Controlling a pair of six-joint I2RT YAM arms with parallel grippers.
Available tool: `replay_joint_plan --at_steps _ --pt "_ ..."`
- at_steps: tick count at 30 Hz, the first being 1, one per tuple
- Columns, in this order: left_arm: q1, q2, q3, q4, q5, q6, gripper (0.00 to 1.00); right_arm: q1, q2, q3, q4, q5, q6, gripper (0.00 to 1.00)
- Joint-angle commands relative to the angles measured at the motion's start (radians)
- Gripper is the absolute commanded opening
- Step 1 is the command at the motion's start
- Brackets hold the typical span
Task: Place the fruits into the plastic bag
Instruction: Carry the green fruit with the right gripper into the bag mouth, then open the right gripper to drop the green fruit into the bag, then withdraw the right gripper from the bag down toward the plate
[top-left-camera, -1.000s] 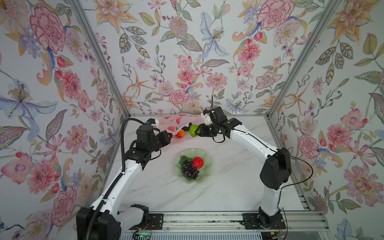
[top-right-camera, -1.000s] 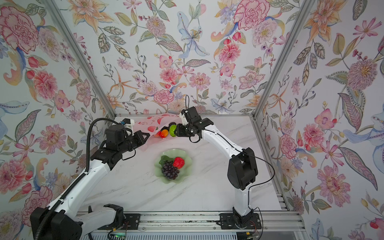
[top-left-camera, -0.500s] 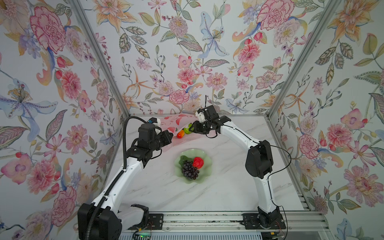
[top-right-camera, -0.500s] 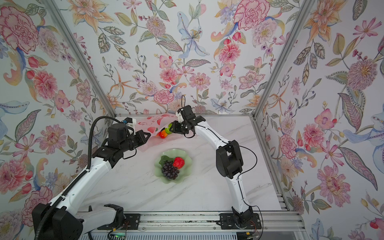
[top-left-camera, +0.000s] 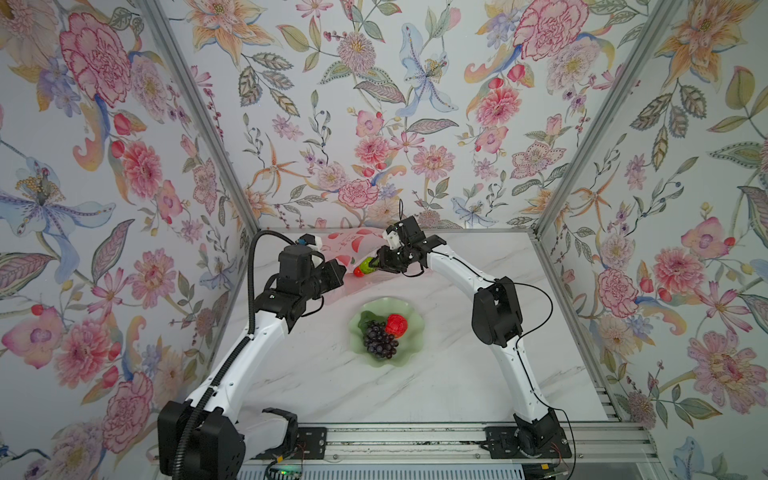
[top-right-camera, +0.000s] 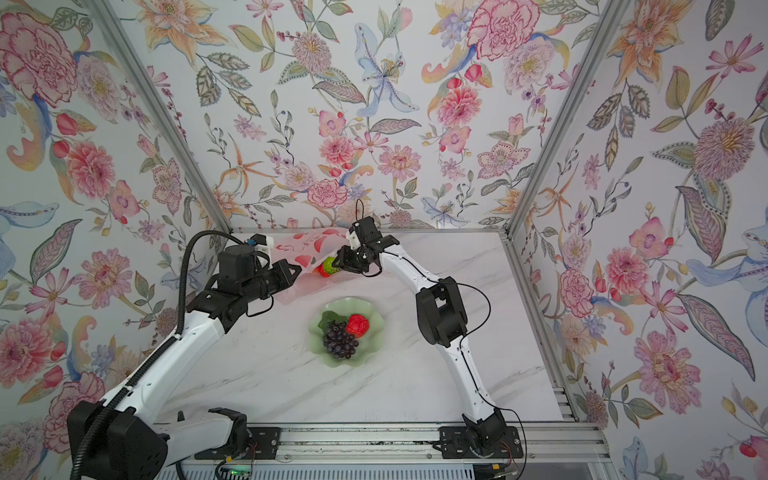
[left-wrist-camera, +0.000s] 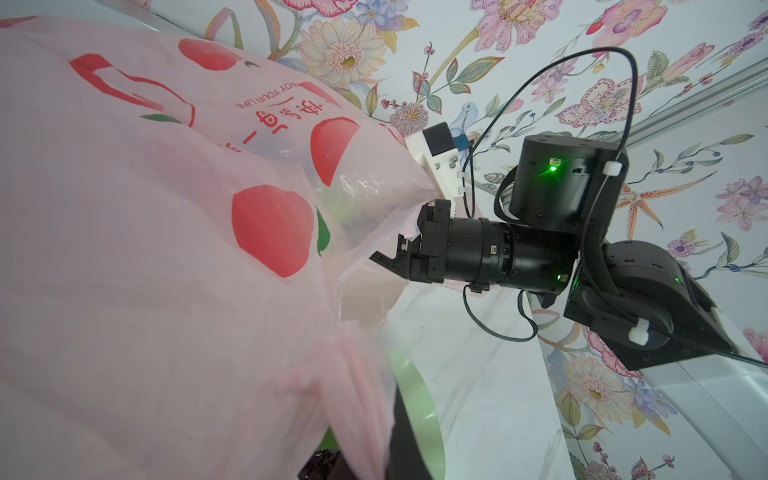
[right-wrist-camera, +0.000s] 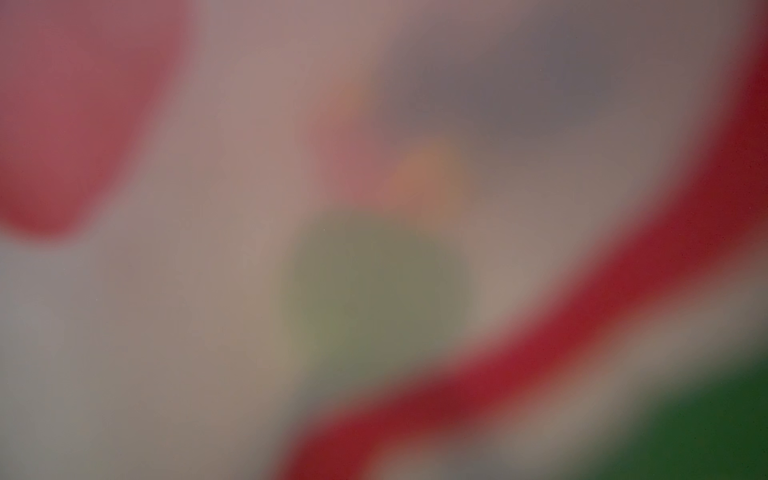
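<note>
The pink plastic bag lies at the back of the table, its mouth lifted. My left gripper is shut on the bag's edge; in the left wrist view the bunched plastic hides its jaws. My right gripper reaches into the mouth, shut on a bumpy green fruit. An orange-red fruit lies just inside the bag. Dark purple grapes and a red strawberry rest in the dish. The right wrist view is a blur of pink plastic with a green blob.
The pale green scalloped dish stands mid-table, in front of the bag; its rim shows in the left wrist view. Flowered walls close the back and both sides. A metal rail runs along the front edge.
My right gripper has carried the green fruit leftward, from beside the bag into its mouth, with the forearm swinging inward. The left gripper has kept its hold and barely moved.
</note>
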Motion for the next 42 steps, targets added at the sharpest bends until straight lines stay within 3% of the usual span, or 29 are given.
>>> replay_joint_plan --at_steps 1,8,12,18,20,22,30,35,39,42 --pt "0.002 0.013 0.037 -0.018 -0.021 0.029 0.00 -0.001 0.029 0.039 -0.002 -0.031 0.018 0.42" --pt "0.003 0.029 0.065 -0.046 -0.041 0.051 0.00 -0.003 0.047 0.068 -0.002 -0.041 0.023 0.56" --pt "0.004 0.037 0.072 -0.052 -0.047 0.059 0.00 -0.005 0.046 0.082 -0.001 -0.041 0.028 0.68" --pt "0.004 0.050 0.090 -0.056 -0.055 0.069 0.00 -0.007 0.017 0.084 -0.001 -0.040 0.028 0.73" --pt "0.004 0.055 0.091 -0.053 -0.055 0.067 0.00 -0.008 0.002 0.079 -0.001 -0.040 0.026 0.79" --pt "0.005 0.060 0.094 -0.049 -0.052 0.065 0.00 -0.008 -0.018 0.067 0.000 -0.038 0.022 0.99" --pt "0.001 0.082 0.074 -0.032 -0.049 0.031 0.00 0.000 -0.125 0.000 -0.045 0.005 -0.035 0.99" --pt "-0.001 0.080 0.070 -0.027 -0.047 0.021 0.00 0.032 -0.208 -0.012 -0.166 0.130 -0.165 0.99" --pt "-0.001 0.079 0.064 -0.021 -0.048 0.012 0.00 0.104 -0.292 -0.039 -0.268 0.375 -0.355 0.99" --pt "-0.001 0.075 0.056 -0.016 -0.043 0.001 0.00 0.163 -0.381 -0.140 -0.246 0.564 -0.503 0.99"
